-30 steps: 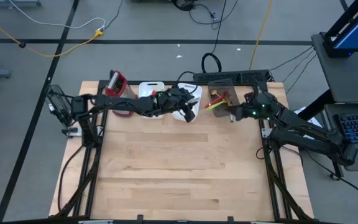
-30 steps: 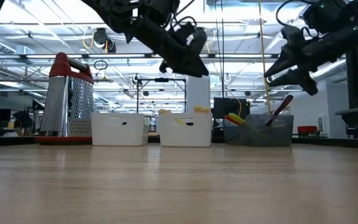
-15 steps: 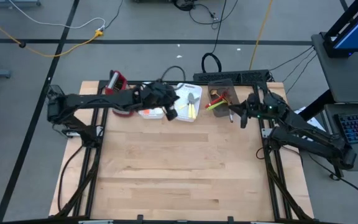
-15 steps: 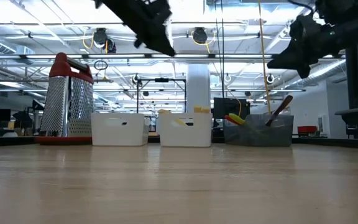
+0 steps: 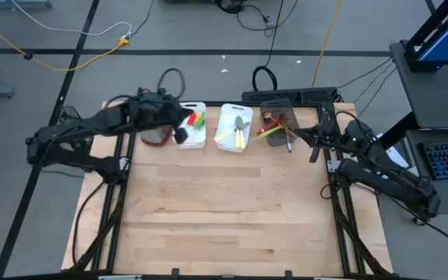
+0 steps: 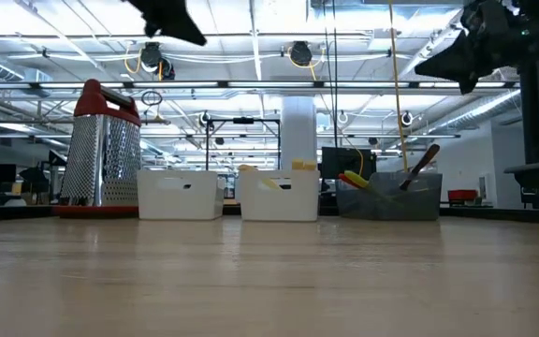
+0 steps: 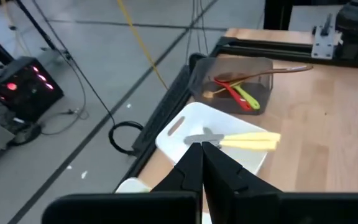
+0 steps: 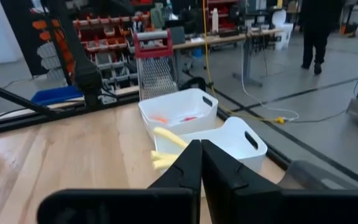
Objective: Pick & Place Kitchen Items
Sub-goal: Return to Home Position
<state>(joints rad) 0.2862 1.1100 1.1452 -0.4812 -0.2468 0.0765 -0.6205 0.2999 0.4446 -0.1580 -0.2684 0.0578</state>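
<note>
Left gripper [image 7: 202, 148], right gripper [image 8: 201, 144]: dark fingers pressed together, empty (both raised). Translucent grey bin [image 6: 386, 202] holds wooden spoon [image 6: 422, 163].

Bins and arms along the far edge of the tabletop [image 5: 224, 210].
You see the left hand [image 5: 180, 132] over the left white bin [image 5: 196, 138], which contains red and green pieces [image 5: 197, 120]. Cream-handled knives [image 5: 239, 141] lie in the middle white bin [image 5: 227, 117]. The right hand [image 5: 314, 148] is beside the dark bin [image 5: 275, 104].

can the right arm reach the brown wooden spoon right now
probably yes: the right gripper hangs beside the dark bin, nothing between them, and the brown wooden spoon pokes out the open top
</note>
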